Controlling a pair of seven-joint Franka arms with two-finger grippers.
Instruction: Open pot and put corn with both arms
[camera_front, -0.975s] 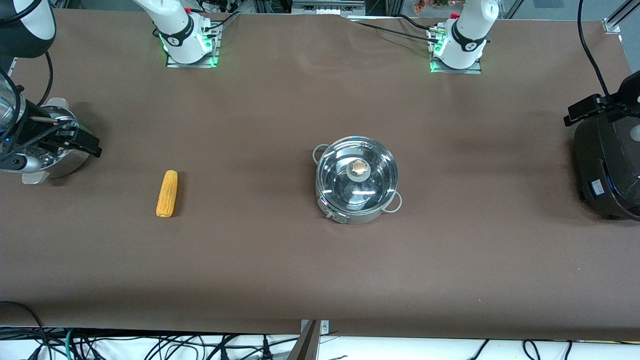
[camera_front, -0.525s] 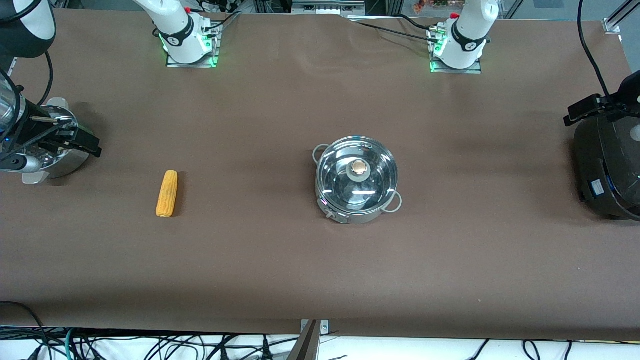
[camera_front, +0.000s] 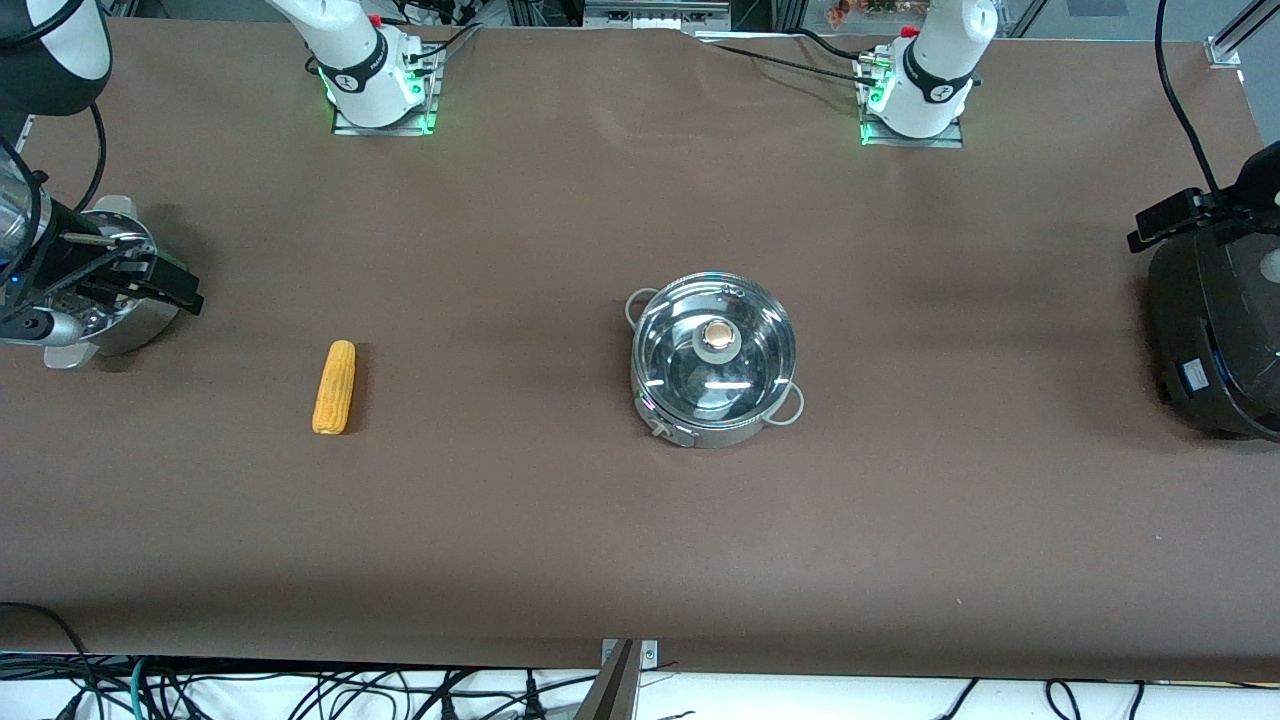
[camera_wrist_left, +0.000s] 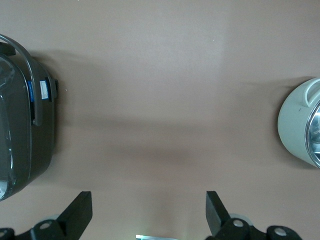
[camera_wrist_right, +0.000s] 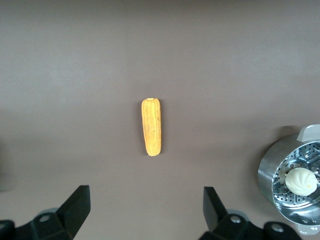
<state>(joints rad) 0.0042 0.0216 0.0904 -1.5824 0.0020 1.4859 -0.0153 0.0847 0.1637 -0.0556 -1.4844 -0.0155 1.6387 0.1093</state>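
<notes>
The shiny steel pot (camera_front: 713, 400) stands mid-table with its glass lid (camera_front: 745, 350) and tan knob (camera_front: 717, 334) on; its edge shows in the left wrist view (camera_wrist_left: 295, 122). The yellow-orange corn (camera_front: 334, 387) lies on the table toward the right arm's end, apart from the pot, and shows in the right wrist view (camera_wrist_right: 152, 126). My right gripper (camera_front: 185, 290) hangs open and empty over bare table beside the steamer pot; in its wrist view (camera_wrist_right: 146, 210) the corn lies ahead of the jaws. My left gripper (camera_front: 1150, 225) hangs open and empty over bare table between the rice cooker and the pot, as its wrist view (camera_wrist_left: 149, 212) shows.
A steel steamer pot (camera_front: 130, 325) with a white bun (camera_wrist_right: 300, 181) on its perforated insert stands at the right arm's end of the table. A large black rice cooker (camera_front: 1215, 330) stands at the left arm's end. Brown table cover lies between them.
</notes>
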